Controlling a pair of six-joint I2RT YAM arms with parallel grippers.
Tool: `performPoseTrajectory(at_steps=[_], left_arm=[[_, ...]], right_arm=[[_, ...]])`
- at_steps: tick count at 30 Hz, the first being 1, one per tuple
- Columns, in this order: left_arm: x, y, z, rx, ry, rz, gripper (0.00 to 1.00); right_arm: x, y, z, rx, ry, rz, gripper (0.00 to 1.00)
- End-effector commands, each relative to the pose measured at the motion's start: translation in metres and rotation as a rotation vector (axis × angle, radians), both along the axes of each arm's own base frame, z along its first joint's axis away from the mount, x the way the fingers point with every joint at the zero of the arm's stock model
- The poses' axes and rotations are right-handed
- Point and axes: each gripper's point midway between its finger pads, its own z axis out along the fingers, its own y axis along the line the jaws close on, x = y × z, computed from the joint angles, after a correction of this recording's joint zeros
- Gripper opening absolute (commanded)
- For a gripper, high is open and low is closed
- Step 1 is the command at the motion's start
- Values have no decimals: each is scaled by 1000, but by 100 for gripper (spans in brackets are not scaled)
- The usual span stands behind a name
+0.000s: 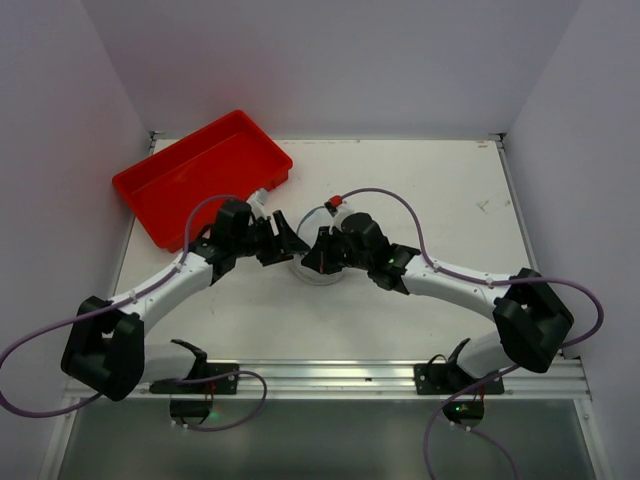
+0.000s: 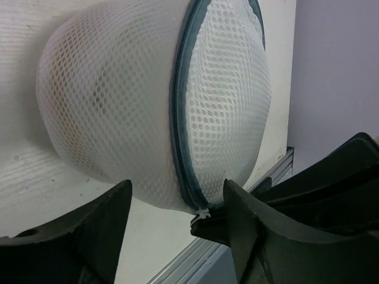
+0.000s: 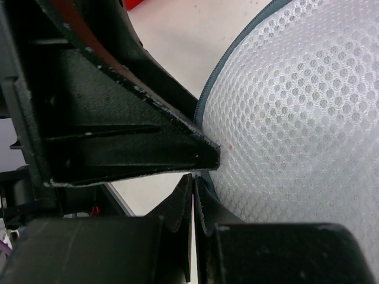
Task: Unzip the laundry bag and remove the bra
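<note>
The laundry bag [image 1: 318, 268], a white mesh drum with dark blue-grey zip trim [image 2: 177, 118], stands upright at the table's middle between both grippers. My left gripper [image 1: 283, 245] is open, its fingers [image 2: 100, 225] straddling the bag's top edge [image 2: 177, 184] without closing on it. My right gripper [image 1: 312, 258] is shut, its fingertips pinching the small white zip pull [image 2: 203, 212] on the zip. In the right wrist view the shut gripper [image 3: 193, 177] meets the trim beside the mesh [image 3: 296, 118]. The bra is hidden inside the bag.
A red rectangular tray [image 1: 200, 175] stands at the back left of the white table [image 1: 430, 190]. The left gripper's finger [image 3: 118, 136] crosses just above the right fingers. An aluminium rail [image 1: 320, 375] runs along the near edge. Grey walls enclose the table.
</note>
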Motion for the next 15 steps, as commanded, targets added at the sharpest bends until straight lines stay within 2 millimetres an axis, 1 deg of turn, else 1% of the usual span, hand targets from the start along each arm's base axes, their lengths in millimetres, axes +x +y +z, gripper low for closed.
performPoseTrajectory(at_steps=[1,2,4,5,7,8,9,10,11,12,13,14,15], left_arm=[[20,-10,23,-59,-58,34,64],[19,-11,20,-57,-49,35,53],[16,-13,15,-55,-30,31,41],[18,-15,18,-66,-53,33,29],[18,-14,17,-64,-53,36,16],[18,-13,16,-58,-54,40,3],[18,-11,16,-49,-57,41,0],[21,-10,16,-44,-65,48,0],[19,-7,14,-27,-50,48,0],[19,-2,11,-16,-45,49,0],[21,0,13,-20,-47,49,0],[21,4,12,-32,-38,43,0],[21,7,11,-33,-37,39,0]], right_arm=[[4,7,23,58,-47,5,0],[3,5,21,53,-45,2,0],[4,3,22,54,-49,-7,0],[3,2,21,51,-49,-8,0],[2,-1,21,47,-47,-14,0],[1,-4,18,29,-49,-16,0],[0,-8,16,15,-52,-22,0],[2,-14,18,4,-68,-41,0],[0,-23,10,-37,-70,-46,0],[0,-29,7,-56,-74,-54,0],[3,-39,11,-61,-88,-81,0],[1,-52,-4,-97,-67,-94,0],[1,-61,-9,-106,-57,-111,0]])
